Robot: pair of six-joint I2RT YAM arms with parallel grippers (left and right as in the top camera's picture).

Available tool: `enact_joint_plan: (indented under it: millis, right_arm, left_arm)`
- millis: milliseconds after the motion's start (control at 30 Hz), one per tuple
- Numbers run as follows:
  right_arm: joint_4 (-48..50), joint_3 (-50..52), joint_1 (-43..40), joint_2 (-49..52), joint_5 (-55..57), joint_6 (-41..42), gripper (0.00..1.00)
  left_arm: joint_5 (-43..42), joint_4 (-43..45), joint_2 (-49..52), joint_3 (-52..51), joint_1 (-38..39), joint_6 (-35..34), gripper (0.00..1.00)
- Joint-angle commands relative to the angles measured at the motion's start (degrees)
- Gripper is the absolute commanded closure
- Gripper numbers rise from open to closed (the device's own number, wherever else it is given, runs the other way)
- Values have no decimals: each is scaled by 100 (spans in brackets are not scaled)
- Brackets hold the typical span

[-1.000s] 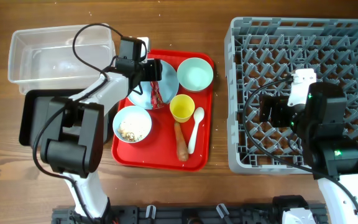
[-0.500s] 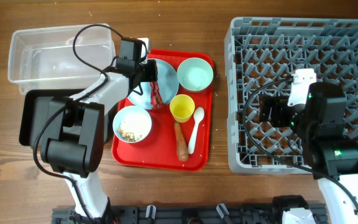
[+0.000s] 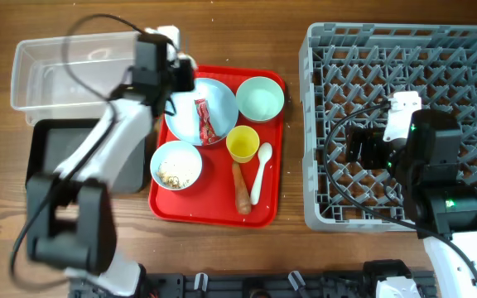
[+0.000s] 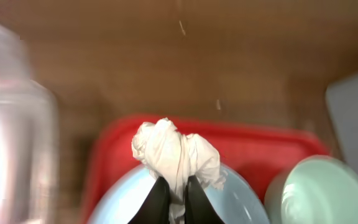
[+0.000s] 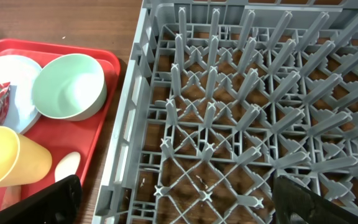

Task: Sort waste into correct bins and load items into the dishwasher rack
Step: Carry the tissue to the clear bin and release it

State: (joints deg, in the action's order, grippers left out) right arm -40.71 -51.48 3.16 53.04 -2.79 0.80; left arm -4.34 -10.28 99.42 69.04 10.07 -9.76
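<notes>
Red wrapper lies on light blue plate. Rice scraps in near bowl; far bowl empty. Yellow cup, carrot, white spoon beside them. Clear tub, black tray at left; grey rack at right. White wad, possibly tissue, pinched in left tool over plate.

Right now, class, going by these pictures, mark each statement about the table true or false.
1. The left pincer is shut on white crumpled paper. True.
2. The red wrapper lies on the light blue plate. True.
3. The yellow cup stands in the grey rack. False: it stands on the red tray.
4. The right pincer grips the white spoon. False: it is open and empty above the rack; the spoon lies on the tray.
</notes>
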Motion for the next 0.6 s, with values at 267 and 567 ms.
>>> enact_joint_plan:
  millis: [267, 567]
  right_arm:
    - [-48, -129, -24, 11, -76, -13, 0]
    - [-50, -129, -24, 11, -76, -13, 0]
  left_arm:
    - [466, -667, -354, 61, -1274, 9, 54]
    - [363, -540, -669, 66, -1300, 4, 41]
